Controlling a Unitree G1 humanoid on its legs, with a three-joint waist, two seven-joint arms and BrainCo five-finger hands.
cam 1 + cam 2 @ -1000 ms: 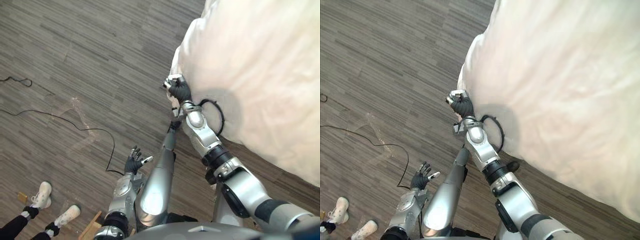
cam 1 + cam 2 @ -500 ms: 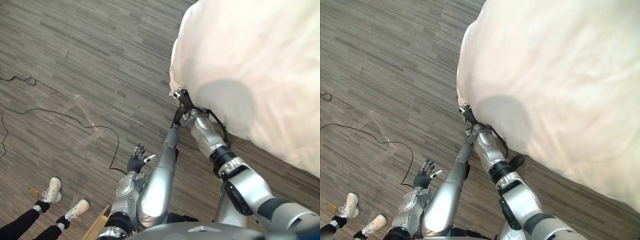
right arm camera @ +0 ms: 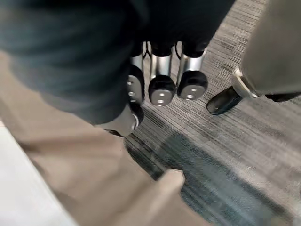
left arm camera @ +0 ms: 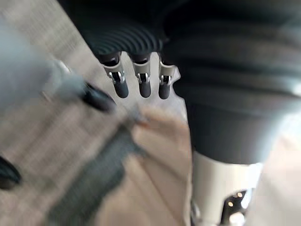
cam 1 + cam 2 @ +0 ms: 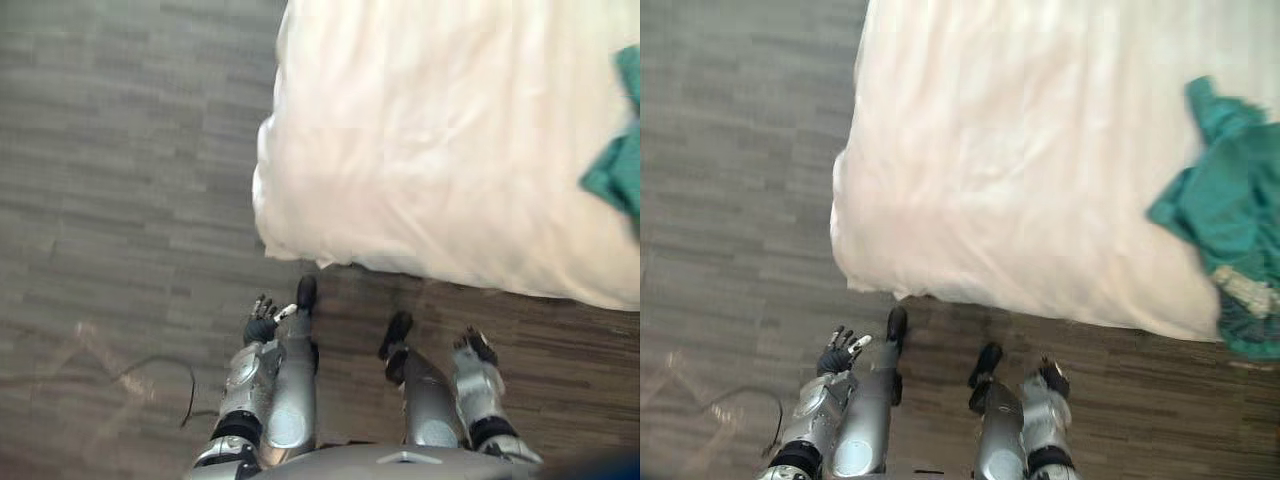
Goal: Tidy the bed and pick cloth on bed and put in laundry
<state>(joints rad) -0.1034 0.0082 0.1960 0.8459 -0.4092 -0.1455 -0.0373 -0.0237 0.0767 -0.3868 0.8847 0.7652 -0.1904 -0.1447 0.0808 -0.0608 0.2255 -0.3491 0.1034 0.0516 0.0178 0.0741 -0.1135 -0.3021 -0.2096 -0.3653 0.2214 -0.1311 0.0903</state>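
A white duvet [image 5: 420,150] covers the bed, and its near edge hangs down just ahead of me. A crumpled teal cloth [image 5: 1230,220] lies on the duvet at the far right, close to the bed's near edge. My left hand [image 5: 262,325] hangs low above the floor, short of the bed's near left corner, with its fingers [image 4: 141,84] straight and nothing in them. My right hand [image 5: 472,348] hangs low at the right, apart from the duvet. Its fingers [image 3: 161,89] are curled and hold nothing.
Grey-brown carpet [image 5: 120,180] lies to the left of the bed and along its near side. The bed's corner [image 5: 268,225] bulges out toward the left.
My right hand has let go of the duvet's edge and dropped down beside me. The camera has swung to face the bed, bringing the teal cloth into view.
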